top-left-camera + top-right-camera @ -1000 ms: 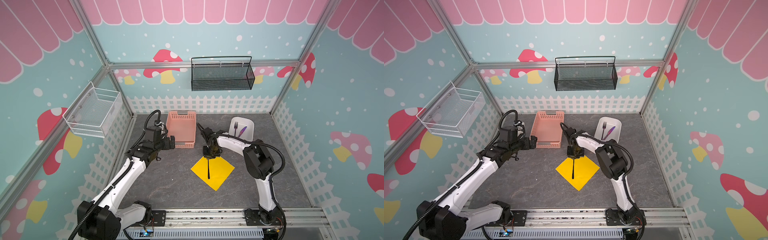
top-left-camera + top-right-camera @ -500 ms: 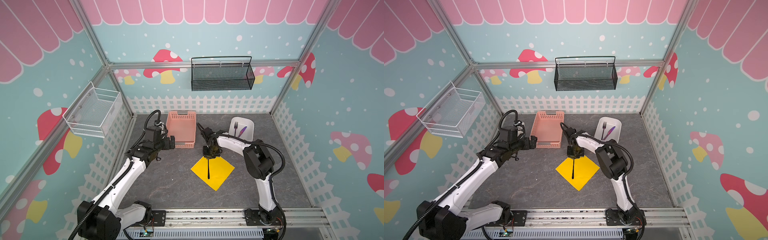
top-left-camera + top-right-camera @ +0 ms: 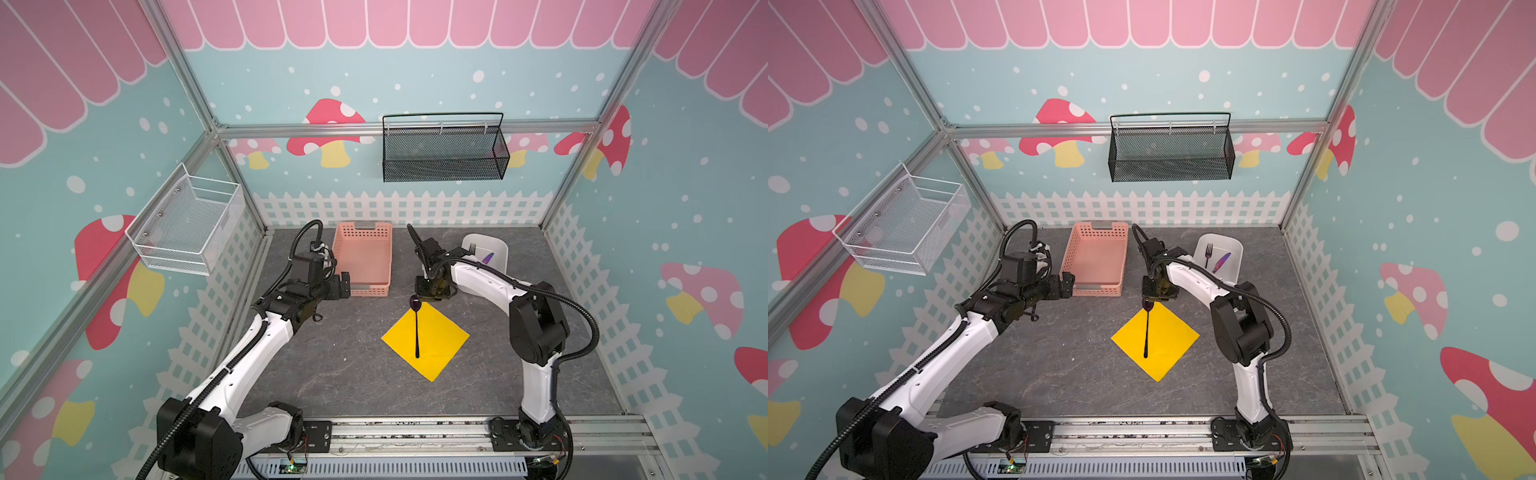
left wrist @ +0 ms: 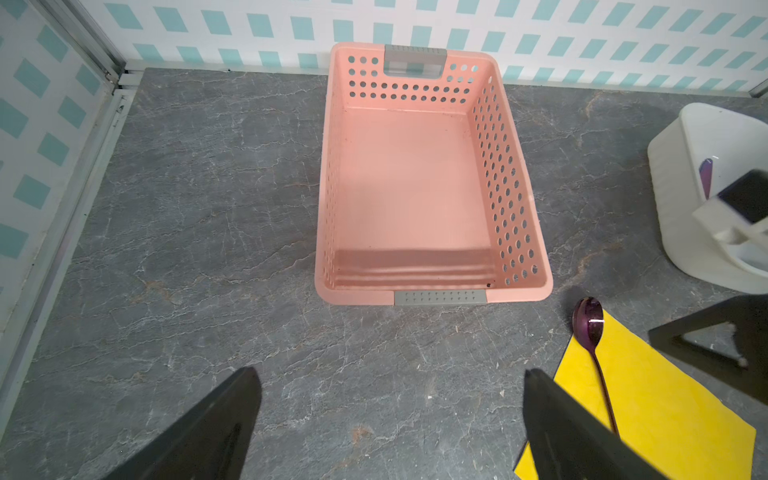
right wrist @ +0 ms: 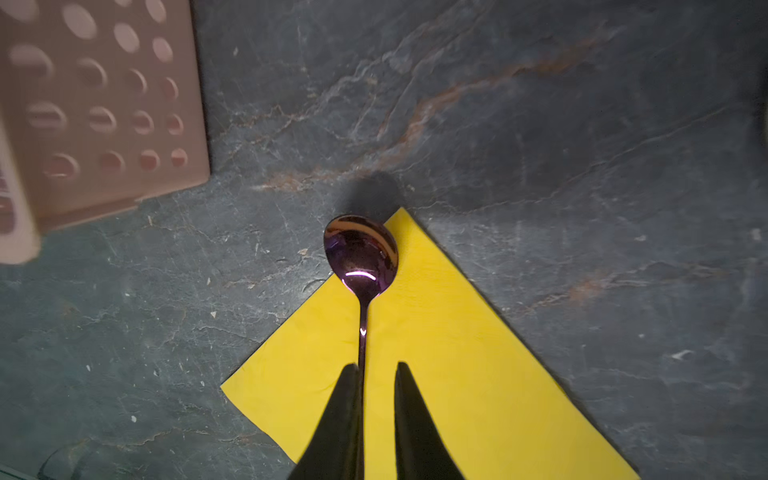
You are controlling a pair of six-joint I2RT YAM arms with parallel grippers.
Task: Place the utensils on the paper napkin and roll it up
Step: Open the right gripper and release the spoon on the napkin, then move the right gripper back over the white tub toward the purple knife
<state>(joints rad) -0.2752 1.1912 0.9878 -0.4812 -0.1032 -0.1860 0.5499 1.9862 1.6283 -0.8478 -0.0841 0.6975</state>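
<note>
1. I am seeing the paper napkin lying as a diamond right of centre on the counter. Bare counter is showing along all its edges. The pink basket and the white bin are sitting above it.
2. The spoon is lying down the napkin's middle, its bowl poking past the upper corner. The fork and knife are resting in the bin.
3. The right end effector is hovering narrowly parted and gripping nothing, with the handle lying along one finger.
4. The left end effector is hanging wide open and empty, beside the basket's lower left corner.
5. Since a second ago, the right end effector has been backing toward the upper right, uncovering the bowl. The spoon is staying put.
</note>
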